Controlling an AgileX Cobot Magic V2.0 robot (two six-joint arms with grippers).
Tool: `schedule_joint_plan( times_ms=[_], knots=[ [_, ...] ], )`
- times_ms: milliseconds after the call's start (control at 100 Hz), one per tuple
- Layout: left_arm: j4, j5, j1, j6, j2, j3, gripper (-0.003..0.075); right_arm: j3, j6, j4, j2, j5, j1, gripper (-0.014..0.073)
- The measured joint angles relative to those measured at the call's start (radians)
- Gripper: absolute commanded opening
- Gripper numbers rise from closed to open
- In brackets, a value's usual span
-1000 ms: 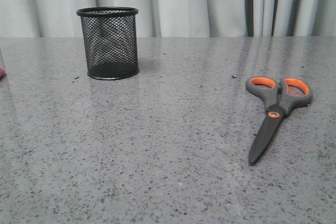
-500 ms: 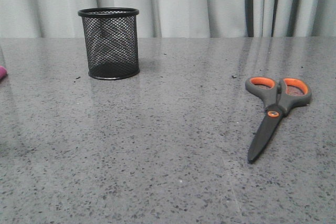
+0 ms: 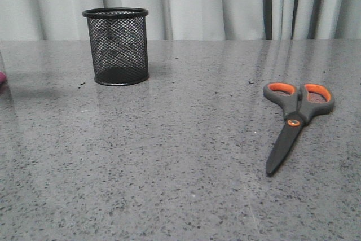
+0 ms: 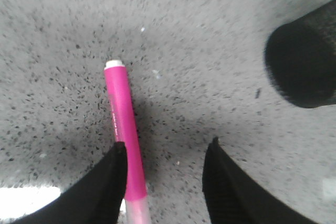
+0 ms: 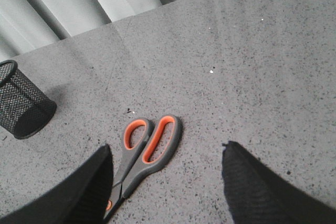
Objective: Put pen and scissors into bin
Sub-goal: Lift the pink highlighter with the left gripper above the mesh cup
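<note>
Two task items are still lying flat on the speckled grey stone-look table [image 3: 180,156], and almost nothing is shifting in the front view compared with a second ago: the small black wire-mesh cylindrical cup [image 3: 116,46] is standing upright at the far left as before, and the dark-bladed scissors with grey handles and orange-lined loops [image 3: 295,119] are resting on the right in essentially the same spot, blades pointing toward the near edge. Only a sliver of the slim magenta-pink marker pen [image 4: 124,129] is showing at the far left edge of that view, well apart from the cup. The telling picture is the left wrist view, where the left gripper [image 4: 165,182] is hovering with its jaws spread, one finger overlapping the pen's barrel in the picture and the other standing clear on the opposite side; nothing is being gripped yet. The right gripper [image 5: 168,182] is likewise hanging released off to the side of the scissors, with the cup visible beyond them. Judging from this, both arms are lining up for pickups and neither item is anywhere near the bin, so the task is barely beginning; the left jaws seem off-centre on the pen and probably need to shift sideways before closing.
</note>
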Motion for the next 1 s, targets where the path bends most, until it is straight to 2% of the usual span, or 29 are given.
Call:
schedule_joint_plan(
  times_ms=[400,490,600,700,790,870,940,1000],
  knots=[
    [0.057,0.013,0.000,-0.005,0.175,-0.025,0.0290,0.000,0.000,0.000,0.000,0.032,0.000,0.0411],
    [0.065,0.011,0.000,-0.005,0.190,-0.035,0.0206,0.000,0.000,0.000,0.000,0.032,0.000,0.0411],
    [0.071,0.007,0.000,0.000,0.205,-0.043,-0.0020,0.000,0.000,0.000,0.000,0.032,0.000,0.0411],
    [0.045,-0.039,0.000,0.014,0.210,-0.046,-0.0019,0.000,0.000,0.000,0.000,0.032,0.000,0.0411],
    [-0.063,-0.120,0.000,0.089,0.201,-0.030,-0.0019,0.000,0.000,0.000,0.000,0.034,0.000,0.0411],
    [-0.257,-0.228,0.000,0.211,0.165,-0.021,-0.0019,0.000,0.000,0.000,0.000,0.035,0.000,0.0411],
    [-0.485,-0.343,-0.016,0.389,0.107,-0.021,-0.0018,0.000,0.000,0.000,0.000,0.035,0.000,0.0411],
    [-0.709,-0.430,-0.041,0.611,0.052,-0.021,-0.0018,0.000,0.000,0.000,0.000,0.035,0.000,0.0411]
  ],
)
